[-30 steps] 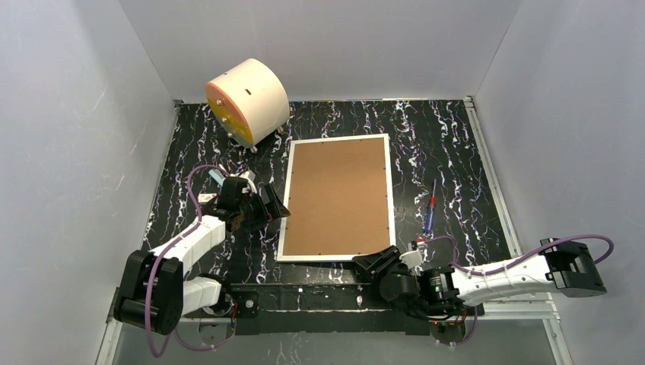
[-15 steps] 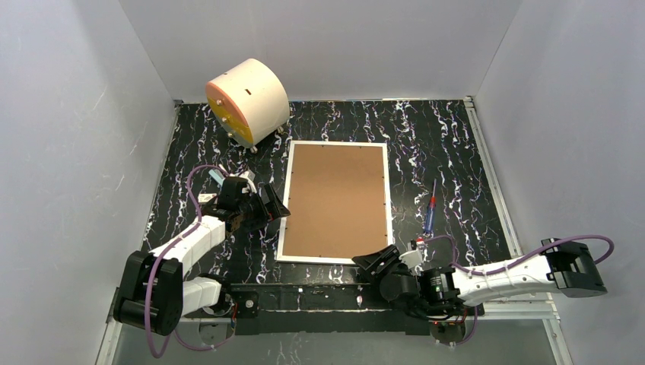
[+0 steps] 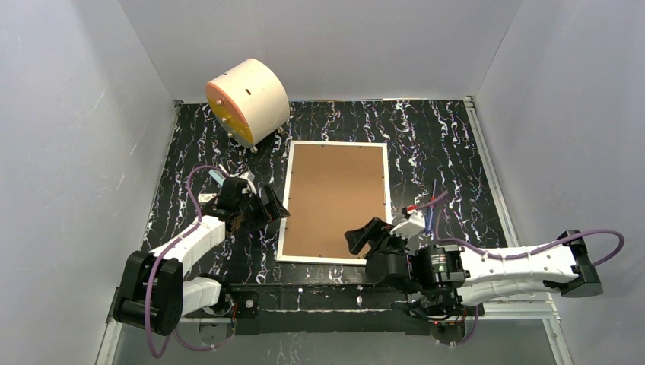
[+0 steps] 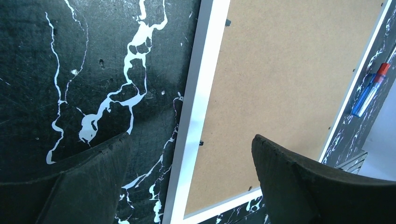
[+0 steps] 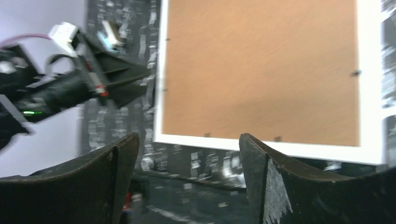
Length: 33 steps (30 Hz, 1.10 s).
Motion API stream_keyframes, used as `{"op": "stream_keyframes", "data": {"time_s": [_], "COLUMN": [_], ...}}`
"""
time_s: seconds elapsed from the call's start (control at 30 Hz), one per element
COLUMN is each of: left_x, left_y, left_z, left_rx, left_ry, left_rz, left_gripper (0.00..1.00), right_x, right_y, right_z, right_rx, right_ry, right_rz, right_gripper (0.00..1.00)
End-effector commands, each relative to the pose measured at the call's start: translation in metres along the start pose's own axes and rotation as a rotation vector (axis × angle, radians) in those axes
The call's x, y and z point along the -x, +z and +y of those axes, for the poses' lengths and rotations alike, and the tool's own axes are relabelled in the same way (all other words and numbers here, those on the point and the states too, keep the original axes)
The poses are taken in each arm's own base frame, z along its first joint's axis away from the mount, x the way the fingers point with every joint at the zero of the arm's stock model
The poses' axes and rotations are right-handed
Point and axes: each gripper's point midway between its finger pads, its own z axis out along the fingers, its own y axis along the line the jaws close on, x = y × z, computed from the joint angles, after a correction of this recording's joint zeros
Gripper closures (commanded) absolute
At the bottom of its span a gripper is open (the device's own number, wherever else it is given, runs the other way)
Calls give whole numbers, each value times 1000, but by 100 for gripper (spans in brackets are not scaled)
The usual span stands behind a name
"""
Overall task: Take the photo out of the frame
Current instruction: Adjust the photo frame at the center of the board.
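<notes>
The left gripper [image 3: 275,207] is hovering released, the frame's [image 3: 336,199] white edge lying below between its fingers [image 4: 79,186]. The right gripper [image 3: 367,236] is hanging spread above the frame's near edge.

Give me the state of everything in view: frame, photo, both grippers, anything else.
frame: lying flat, face down, brown back panel in place.
photo: not visible, so its state cannot be told.
left gripper: open, straddling the frame's left edge.
right gripper: open, over the frame's near right part.
blue screwdriver: lying flat, right of the frame.
cream cylinder: far left, orange face sideways.
</notes>
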Motion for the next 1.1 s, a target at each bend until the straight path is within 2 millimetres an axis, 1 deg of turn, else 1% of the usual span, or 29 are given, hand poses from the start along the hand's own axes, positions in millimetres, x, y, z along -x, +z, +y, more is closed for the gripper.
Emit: {"op": "stream_keyframes", "data": {"time_s": [0.0, 0.1, 0.2, 0.33, 0.37, 0.43, 0.47, 0.53, 0.67, 0.8, 0.9, 0.97, 1.07], "left_x": [-1, 0, 1, 2, 2, 2, 1, -2, -7, -22, -30, -32, -36], "left_y": [-4, -5, -5, -8, -8, -9, -8, -7, -5, -2, -2, -3, -2], "left_z": [2, 1, -2, -4, -3, -5, -6, -9, -10, -8, -2, 0, 0], "left_rx": [12, 11, 2, 0, 4, -1, -13, -29, -50, -77, -73, -67, -65], "left_ry": [8, 9, 6, 16, 20, 29, 34, 40, 41, 19, 29, 27, 29], "left_rz": [-1, -5, 1, 5, 5, 8, 14, 33, 61, 94, 100, 101, 115], "left_gripper": [2, 2, 2, 2, 2, 2, 2, 2, 2, 2, 1, 2, 5], "right_x": [32, 39, 52, 69, 74, 83, 90, 89, 77, 69, 67, 66, 64], "right_y": [7, 20, 31, 43, 47, 58, 65, 75, 88, 97, 102, 105, 110], "right_z": [-35, -28, -36, -41, -47, -58, -69, -78, -90, -115, -123, -127, -132], "right_rx": [-118, -106, -164, -198, -219, -234, -250, -219, -136, -146, -116, -109, -120], "right_ry": [-370, -444, -464, -496, -487, -479, -446, -395, -268, -149, -79, -43, -30], "right_rz": [-72, -27, -13, 30, 51, 114, 147, 229, 371, 415, 434, 443, 452], "right_gripper": [12, 10, 8, 5, 2, 1, 1, 1, 1, 1, 1, 3, 5]}}
